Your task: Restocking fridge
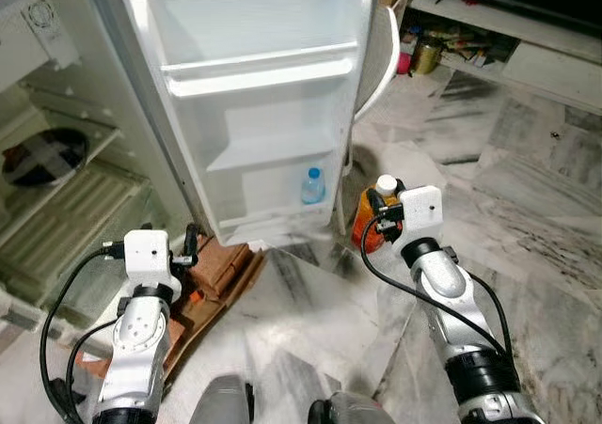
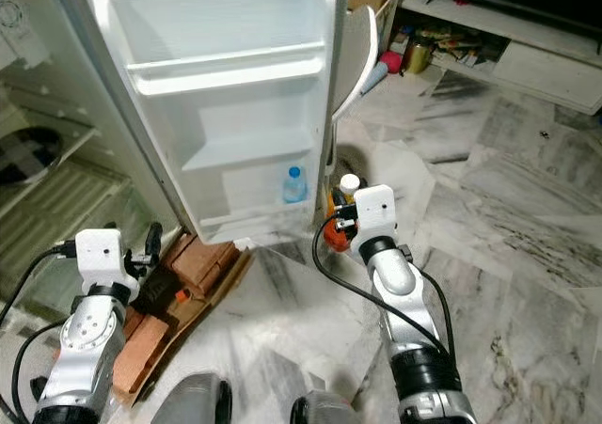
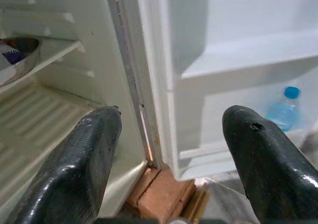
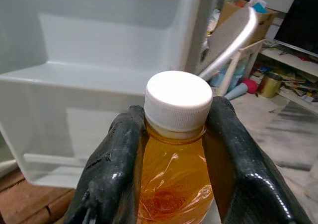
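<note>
My right gripper [image 1: 376, 203] is shut on an orange juice bottle [image 4: 175, 174] with a white cap [image 4: 179, 101], held upright just right of the open fridge door [image 1: 254, 104]. The two black fingers [image 4: 117, 169] clamp the bottle's neck. A small water bottle with a blue cap [image 1: 313, 186] stands in the door's lowest shelf. Low at the fridge's front corner, my left gripper [image 1: 191, 245] is open with nothing between its fingers [image 3: 89, 154]. It faces the door hinge and the water bottle [image 3: 284, 112].
The fridge interior [image 1: 56, 198] with wire shelves and a metal bowl [image 1: 42, 156] lies to the left. Bricks on cardboard [image 1: 221, 269] sit under the door. A chair [image 1: 381, 53] and a cluttered low shelf [image 1: 470, 43] stand at the back right. Marble floor [image 1: 527, 208] spreads right.
</note>
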